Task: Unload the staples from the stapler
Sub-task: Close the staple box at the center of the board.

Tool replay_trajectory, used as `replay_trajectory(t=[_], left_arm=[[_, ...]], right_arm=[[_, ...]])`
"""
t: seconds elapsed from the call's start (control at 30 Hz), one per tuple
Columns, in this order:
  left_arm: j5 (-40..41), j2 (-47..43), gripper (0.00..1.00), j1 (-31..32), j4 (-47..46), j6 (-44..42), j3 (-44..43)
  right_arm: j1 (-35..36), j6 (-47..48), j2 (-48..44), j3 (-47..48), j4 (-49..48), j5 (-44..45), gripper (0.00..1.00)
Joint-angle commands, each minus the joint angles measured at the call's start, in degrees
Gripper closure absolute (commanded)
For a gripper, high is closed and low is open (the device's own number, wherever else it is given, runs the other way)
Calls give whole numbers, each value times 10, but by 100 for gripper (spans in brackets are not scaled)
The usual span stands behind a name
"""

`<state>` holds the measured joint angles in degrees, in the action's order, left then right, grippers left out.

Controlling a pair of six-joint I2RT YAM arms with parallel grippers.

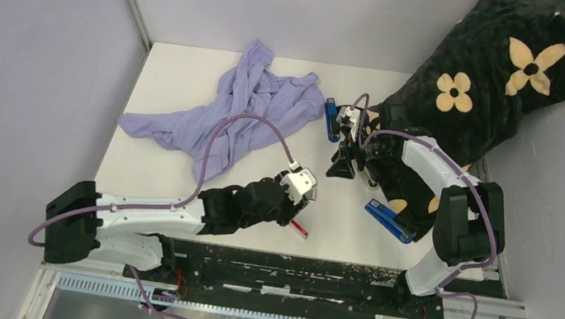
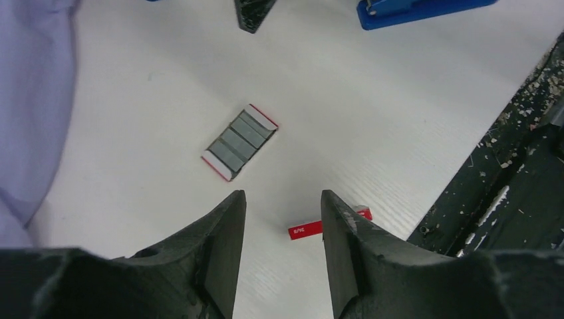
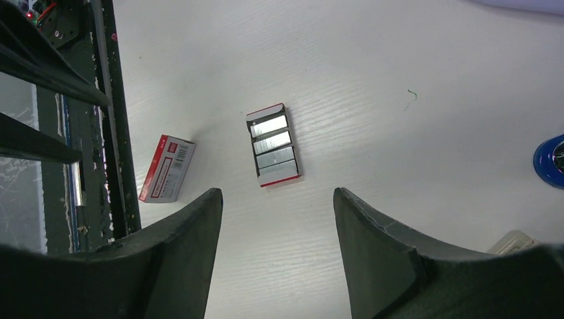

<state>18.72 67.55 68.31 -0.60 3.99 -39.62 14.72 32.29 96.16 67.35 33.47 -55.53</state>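
Shows, from above, a white worktop point(image 1: 184, 66) and two robot arms. Finds the left arm stretched low and nearly flat from its base toward the middle, with the left gripper point(image 1: 299, 209) tipped down near the front edge. Finds the right arm arched high at the elbow and folded back over the centre, with the right gripper point(image 1: 342, 168) pointing down at a slant. Places the two grippers near each other, not touching.

From the left wrist: fingers apart, nothing between them. Puts the staples point(image 2: 239, 143) (grey ribbed strips laid side by side in a shallow open tray point(image 2: 265, 117) with red-and-white ends) on the worktop just ahead of the fingertips, untouched.

From the right wrist: fingers likewise apart and empty, with the same staples point(image 3: 273, 147) straight ahead of the gap.

Only in the right wrist view: a full look at the red-and-white box point(image 3: 167, 169) beside the tray.

Also from above: a lilac cloth point(image 1: 228, 110), black flowered fabric point(image 1: 493, 64), a far blue stapler point(image 1: 331, 119) beyond the right gripper, and a near blue stapler point(image 1: 387, 220) beside the right arm.
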Motion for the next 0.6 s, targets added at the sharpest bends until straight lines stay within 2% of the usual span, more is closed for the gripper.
replay_trajectory(t=[0.0,0.3,0.57], left_arm=[[-91,68,50,-31,-22,68,-41],[-145,188,66,-68,-9,81,-87],[-193,183,71,-69,13,102,-49]], right_arm=[[-2,3,-12,-1,-13,-27,32],[-1,6,-11,-6,-12,-30,33],[-2,10,-14,-6,-10,-34,33]])
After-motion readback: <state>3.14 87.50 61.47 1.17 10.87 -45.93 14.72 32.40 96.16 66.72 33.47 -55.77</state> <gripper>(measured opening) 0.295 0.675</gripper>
